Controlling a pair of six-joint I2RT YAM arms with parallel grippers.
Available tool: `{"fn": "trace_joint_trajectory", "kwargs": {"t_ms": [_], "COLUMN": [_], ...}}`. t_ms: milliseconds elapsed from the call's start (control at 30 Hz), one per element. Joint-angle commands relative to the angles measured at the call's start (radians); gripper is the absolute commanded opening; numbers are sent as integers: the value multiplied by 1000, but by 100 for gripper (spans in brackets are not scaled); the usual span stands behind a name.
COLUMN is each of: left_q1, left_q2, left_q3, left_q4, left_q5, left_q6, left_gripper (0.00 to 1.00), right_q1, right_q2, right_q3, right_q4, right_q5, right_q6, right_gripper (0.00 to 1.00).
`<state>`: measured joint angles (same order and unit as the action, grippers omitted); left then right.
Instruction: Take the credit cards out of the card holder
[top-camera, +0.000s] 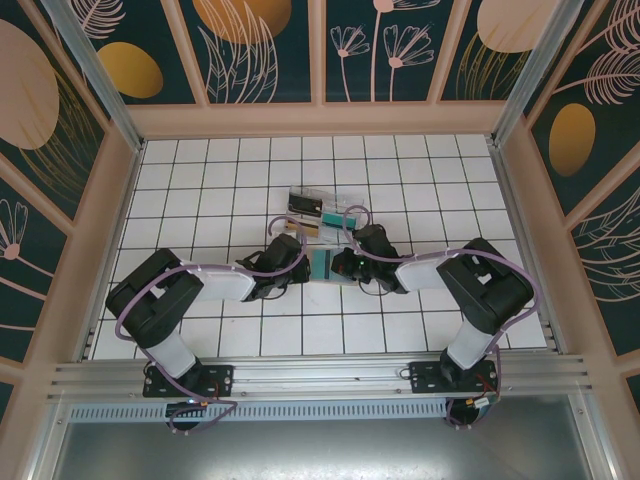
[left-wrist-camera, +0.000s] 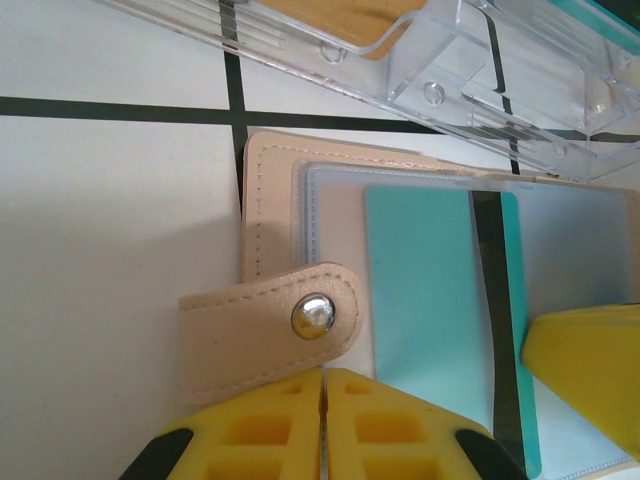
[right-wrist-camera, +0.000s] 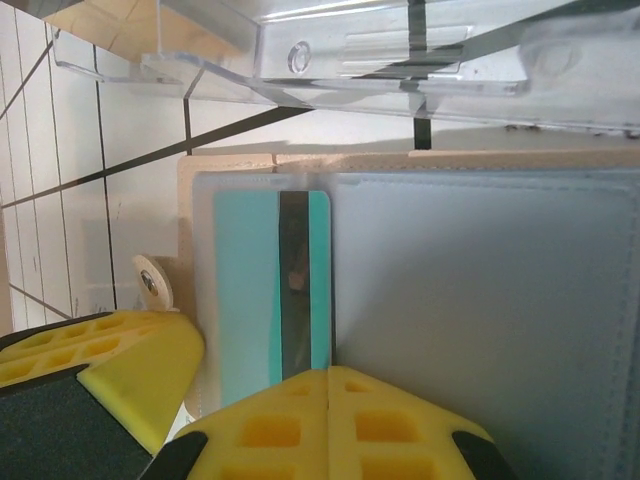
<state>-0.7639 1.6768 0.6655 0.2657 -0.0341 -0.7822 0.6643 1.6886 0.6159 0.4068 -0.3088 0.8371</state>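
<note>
The left gripper (left-wrist-camera: 322, 425) sat clenched at the holder's (left-wrist-camera: 270, 190) left edge, beside the strap (left-wrist-camera: 265, 335); whether it pinched anything I could not tell. The holder lay open mid-table, just before the tray (left-wrist-camera: 450, 60), with a teal card (left-wrist-camera: 425, 300) in its sleeve. The right gripper (right-wrist-camera: 328, 425) was clenched too, at the card's end. Risk: without a firm hold-down, pulling the card could drag the holder into the tray.
</note>
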Motion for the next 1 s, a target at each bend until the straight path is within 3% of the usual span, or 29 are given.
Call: {"fn": "trace_joint_trajectory", "kwargs": {"t_ms": [0,100,433,567,967], "left_q1": [6,6,6,6,7], "left_q2": [31,31,29,30,31], "left_q3": [0,2,2,0,2], "left_q4": [-75,-73,-68,-68,-81], "left_q5": [-11,-7,0,-2,-13], "left_q6": [-5,-4,1,1,1], "left_gripper": [10,10,10,10,10], "right_q1": [-6,-2,-3,-8,-74], "right_q2": [-4,15,67,60,-43], "right_q3": [-9,7,30,20,-104], "right_q4": [25,35,55,53,76], "right_q5": [-18,-28,-45,-36,-39], "right_q6": [14,17,25,29,29], "right_gripper": [11,16,16,7,5]}}
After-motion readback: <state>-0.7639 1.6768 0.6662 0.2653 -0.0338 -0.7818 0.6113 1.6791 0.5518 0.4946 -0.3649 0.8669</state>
